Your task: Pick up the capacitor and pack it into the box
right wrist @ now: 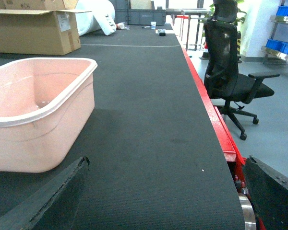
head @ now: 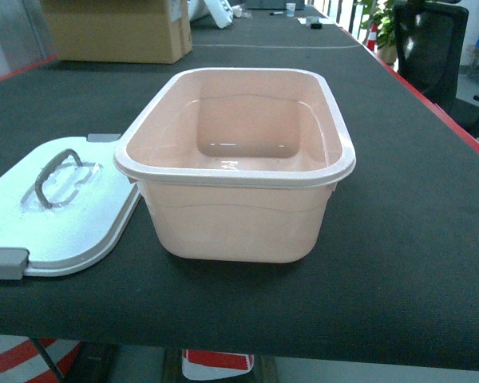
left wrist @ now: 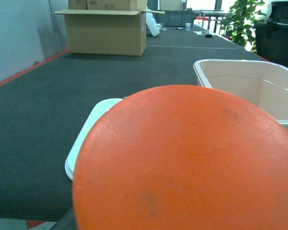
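Note:
The orange capacitor [left wrist: 187, 163] fills the lower half of the left wrist view, flat top toward the camera. It hangs above the table's near edge with my left gripper shut on it. Only a dark sliver of one finger [left wrist: 63, 222] shows beside it. The pale pink box [head: 233, 174] stands open and empty mid-table, and its rim [left wrist: 240, 64] lies right of the capacitor. Its white lid [head: 72, 219] lies flat to the left, touching the box. My right gripper [right wrist: 163, 196] is open over bare mat, right of the box [right wrist: 38, 115]. Neither gripper shows in the head view.
A brown cardboard carton [head: 116, 30] stands at the table's far left. The table's red edge [right wrist: 221, 129] runs along the right, with a black office chair [right wrist: 230, 72] beyond it. Small items [right wrist: 158, 29] lie at the far end.

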You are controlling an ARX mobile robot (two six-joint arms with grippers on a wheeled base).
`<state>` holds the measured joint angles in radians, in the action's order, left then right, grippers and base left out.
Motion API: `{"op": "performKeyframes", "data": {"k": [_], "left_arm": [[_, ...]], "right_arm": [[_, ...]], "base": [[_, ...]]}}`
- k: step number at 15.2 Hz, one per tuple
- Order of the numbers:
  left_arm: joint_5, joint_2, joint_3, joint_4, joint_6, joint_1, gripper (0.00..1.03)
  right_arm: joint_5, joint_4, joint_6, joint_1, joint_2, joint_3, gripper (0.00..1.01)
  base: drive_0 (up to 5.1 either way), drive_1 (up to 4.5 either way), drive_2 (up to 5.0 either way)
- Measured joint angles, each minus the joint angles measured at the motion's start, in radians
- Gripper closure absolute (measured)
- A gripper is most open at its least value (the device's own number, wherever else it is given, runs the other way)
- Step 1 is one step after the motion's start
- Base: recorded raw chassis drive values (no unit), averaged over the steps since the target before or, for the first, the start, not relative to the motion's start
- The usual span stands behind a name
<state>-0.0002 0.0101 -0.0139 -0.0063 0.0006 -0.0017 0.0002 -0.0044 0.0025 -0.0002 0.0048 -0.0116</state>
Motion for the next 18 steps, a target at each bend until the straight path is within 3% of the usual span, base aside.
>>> {"op": "performKeyframes", "data": {"k": [6, 7, 8, 9, 13, 15, 16, 17, 18], "left_arm": [[0.0, 0.0, 0.0, 0.0, 0.0, 0.0, 0.6], [-0.043, 0.043, 0.002, 0.131, -0.004, -0.035, 0.6], [-0.117, 0.157, 0.002, 0.305, -0.009, -0.119, 0.6], [-0.153, 0.241, 0.001, 0.385, -0.012, -0.161, 0.6], [-0.226, 0.559, -0.012, 0.679, -0.015, -0.26, 0.6], [-0.277, 1.04, -0.236, 1.071, 0.02, -0.335, 0.6], [-0.274, 1.235, -0.421, 1.16, 0.035, -0.359, 0.6], [-0.272, 1.397, -0.568, 1.152, 0.045, -0.375, 0.6], [-0.264, 1.581, -0.736, 1.032, 0.026, -0.387, 0.6]], "right_arm": [[0.0, 0.0, 0.0, 0.0, 0.0, 0.0, 0.03], [0.0, 0.0, 0.0, 0.0, 0.0, 0.0, 0.03], [0.0, -0.001, 0.0, 0.0, 0.0, 0.0, 0.03], [0.0, -0.001, 0.0, 0.0, 0.0, 0.0, 0.03], [0.0, 0.0, 0.0, 0.0, 0.0, 0.0, 0.03], [0.0, 0.0, 0.0, 0.0, 0.0, 0.0, 0.03], [0.0, 0.0, 0.0, 0.0, 0.0, 0.0, 0.03], [0.0, -0.001, 0.0, 0.0, 0.0, 0.0, 0.03], [0.0, 0.0, 0.0, 0.0, 0.0, 0.0, 0.03]], "base": [[0.0, 0.0, 0.0], [0.0, 0.0, 0.0], [0.0, 0.0, 0.0], [0.0, 0.0, 0.0], [0.0, 0.0, 0.0], [0.0, 0.0, 0.0], [0.0, 0.0, 0.0], [0.0, 0.0, 0.0], [0.0, 0.0, 0.0]]}}
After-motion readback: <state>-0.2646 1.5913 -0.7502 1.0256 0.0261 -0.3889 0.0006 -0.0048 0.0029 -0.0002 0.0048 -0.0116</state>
